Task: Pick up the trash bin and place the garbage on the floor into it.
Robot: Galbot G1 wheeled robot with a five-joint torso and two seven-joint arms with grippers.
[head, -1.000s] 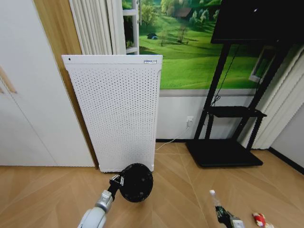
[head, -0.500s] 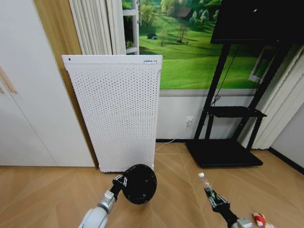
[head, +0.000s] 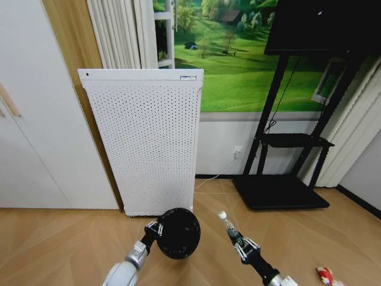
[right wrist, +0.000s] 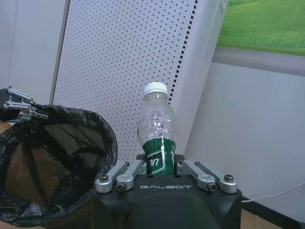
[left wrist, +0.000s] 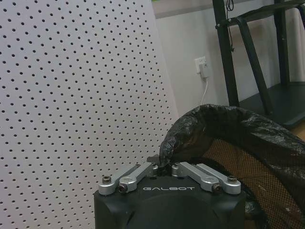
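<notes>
Left end effector [head: 152, 229] pinched on rim of trash bin [head: 178, 233], held up off floor, mouth tilted sideways. Right end effector [head: 245, 248] clamped round bottle [head: 229, 228], just beside bin. Risk imo: thin rim grip slips, or bottle misses tilted opening. Red wrapper [head: 324, 274] on floor.

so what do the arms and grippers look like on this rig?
Both grippers, left gripper and right gripper, have a black housing with white GALBOT lettering and silver metal finger linkages joined by dark screws. In the head view the forearms are light grey or silver with black wrist sections. No loose cables show.
</notes>
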